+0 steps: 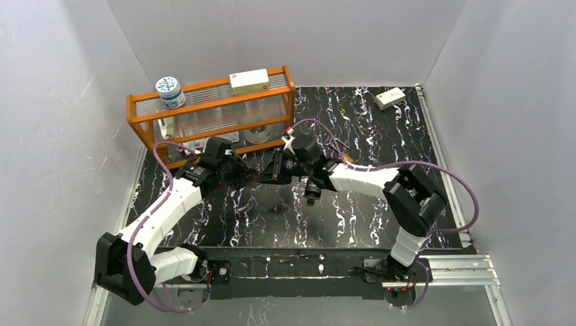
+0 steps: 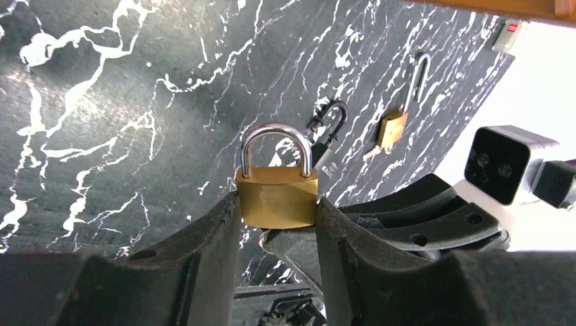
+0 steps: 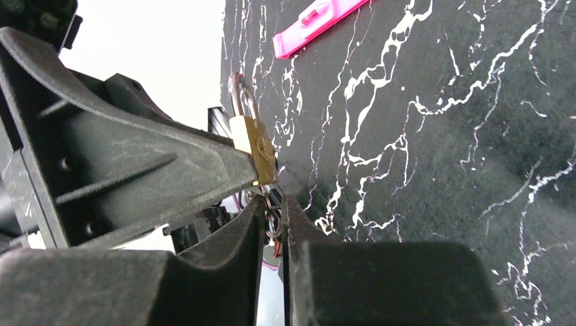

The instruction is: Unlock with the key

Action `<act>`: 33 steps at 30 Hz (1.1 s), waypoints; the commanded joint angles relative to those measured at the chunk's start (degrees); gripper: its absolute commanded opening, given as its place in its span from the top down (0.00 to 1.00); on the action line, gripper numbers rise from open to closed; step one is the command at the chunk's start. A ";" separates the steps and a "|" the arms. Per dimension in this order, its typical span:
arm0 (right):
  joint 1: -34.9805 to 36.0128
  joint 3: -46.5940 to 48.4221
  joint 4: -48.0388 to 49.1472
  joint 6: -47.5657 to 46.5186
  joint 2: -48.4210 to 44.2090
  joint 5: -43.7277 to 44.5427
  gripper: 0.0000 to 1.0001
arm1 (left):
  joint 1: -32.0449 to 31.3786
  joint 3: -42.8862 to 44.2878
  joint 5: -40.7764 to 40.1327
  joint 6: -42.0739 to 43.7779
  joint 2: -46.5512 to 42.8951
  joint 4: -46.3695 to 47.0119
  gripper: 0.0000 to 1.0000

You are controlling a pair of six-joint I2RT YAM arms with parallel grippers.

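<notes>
Padlock (image 2: 277, 197) held up off the mat for the key, with the right gripper (image 3: 274, 202) at its underside.

Left wrist view: the left gripper (image 2: 277, 207) clamps the brass body by its two sides, shackle up and closed. That probably keeps the underside free and stops the body twisting. Two other padlocks (image 2: 392, 128) lie on the mat (image 2: 102, 102) beyond.
Right wrist view: the right fingers (image 3: 238, 227) stand nearly together, just below the lock's bottom edge. A key shows there, but I cannot tell whether they pinch it.
Top view: both arms meet mid-mat, in front of the orange rack (image 1: 210, 112), where each can reach the lock.
</notes>
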 commanded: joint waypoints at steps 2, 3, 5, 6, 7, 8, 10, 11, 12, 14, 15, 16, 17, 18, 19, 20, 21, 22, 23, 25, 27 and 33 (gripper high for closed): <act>-0.62 -6.53 9.46 -0.41 -7.16 2.34 0.73 | -0.45 0.43 -0.26 -0.12 -3.05 -1.31 1.00; -0.61 -7.06 8.91 -0.67 -7.91 2.09 0.70 | -0.45 0.37 -0.36 0.03 -3.08 -1.36 1.00; -0.65 -8.46 8.61 -1.12 -9.32 1.27 0.63 | -0.45 0.23 -0.42 0.09 -2.94 -1.34 1.00; -0.61 -9.18 8.90 -1.38 -9.90 0.77 0.59 | -0.45 0.19 -0.39 0.16 -2.78 -1.27 1.00; -0.61 -9.67 9.17 -1.56 -10.38 0.29 0.57 | -0.45 0.18 -0.38 0.17 -2.59 -1.18 1.00; -0.61 -10.04 9.25 -1.68 -10.72 -0.02 0.56 | -0.45 0.11 -0.26 0.11 -2.44 -1.10 1.00; -0.61 -10.40 9.63 -1.93 -11.12 -0.41 0.56 | -0.45 -0.09 -0.04 -0.03 -2.39 -0.65 1.00; -0.63 -10.21 9.65 -2.11 -11.10 -0.44 0.56 | -0.45 -0.19 0.11 -0.08 -2.42 -0.46 1.00; -0.61 -9.90 9.63 -2.28 -10.84 -0.51 0.56 | -0.45 -0.17 0.14 -0.13 -2.45 -0.35 1.00; -0.61 -8.85 9.57 -2.71 -9.95 -0.66 0.56 | -0.45 -0.10 0.30 -0.17 -2.40 -0.15 1.00; -0.61 -8.12 9.33 -2.83 -9.38 -0.90 0.57 | -0.45 -0.09 0.44 -0.17 -2.39 -0.15 1.00; -0.65 -7.55 9.08 -2.94 -8.53 -1.15 0.58 | -0.45 -0.10 0.62 -0.23 -2.46 -0.12 1.00; -0.61 -6.84 9.09 -2.96 -7.83 -1.60 0.61 | -0.45 -0.08 0.67 -0.26 -2.52 -0.17 1.00; -0.61 -6.31 9.13 -2.96 -7.22 -2.01 0.63 | -0.45 -0.16 0.80 -0.32 -2.56 -0.16 1.00; -0.61 -5.78 9.10 -2.89 -6.79 -2.11 0.66 | -0.45 -0.19 0.85 -0.39 -2.63 -0.11 1.00; -0.61 -5.41 9.06 -2.95 -6.42 -2.05 0.68 | -0.45 -0.29 0.85 -0.43 -2.65 -0.11 1.00; -0.61 -4.95 8.92 -2.96 -6.14 -2.08 0.70 | -0.45 -0.42 0.93 -0.52 -2.73 -0.12 1.00; -0.61 -4.54 8.76 -3.03 -5.94 -1.92 0.71 | -0.45 -0.43 1.02 -0.52 -2.74 -0.13 1.00; -0.61 -4.26 8.70 -3.12 -5.81 -1.80 0.72 | -0.45 -0.45 1.09 -0.52 -2.78 -0.11 1.00; -0.61 -3.54 8.79 -3.35 -5.54 -1.85 0.73 | -0.45 -0.56 1.24 -0.60 -2.83 -0.06 1.00; -0.63 -2.90 8.50 -3.35 -5.08 -1.79 0.74 | -0.45 -0.52 1.42 -0.61 -2.85 -0.05 1.00; -0.61 -1.53 7.56 -2.64 -3.32 -2.49 0.80 | -0.45 -0.52 1.92 -0.78 -3.04 0.19 1.00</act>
